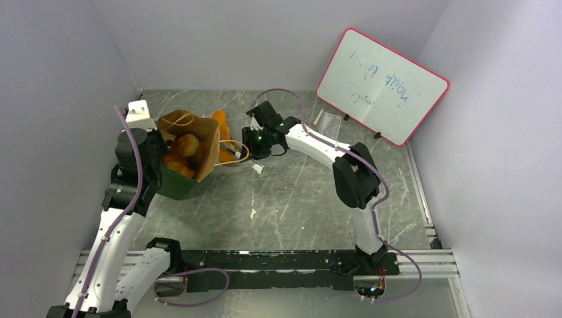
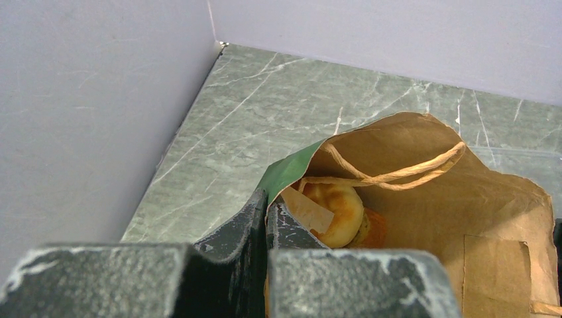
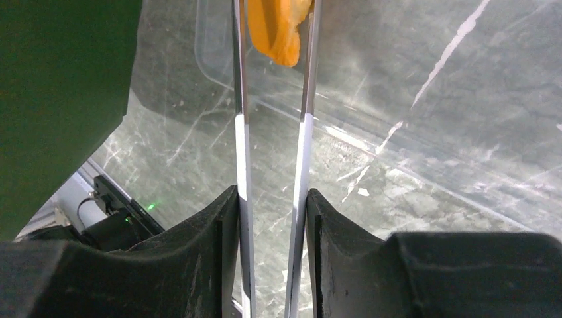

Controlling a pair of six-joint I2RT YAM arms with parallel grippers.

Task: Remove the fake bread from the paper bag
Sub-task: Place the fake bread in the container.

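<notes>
The task is only partly done. The right claw is pressing narrowly on a pair of thin silvery metal tongs. Just ahead of it, the tong tips are pinching one orange toy bread piece, which is hanging outside the bag over a clear plastic tray.

More bread is waiting. The small paper bag, dark green outside and brown kraft inside, is lying off to that claw's left with its mouth gaping. The left claw is clamping shut on the bag's green rim, holding it open. Just beyond its fingertips a round tan bun is sitting inside, with at least one more orange piece tucked behind it.

The bun is looking smooth and glossy, browned on top. A tan cord handle is drooping across the opening above it.
</notes>
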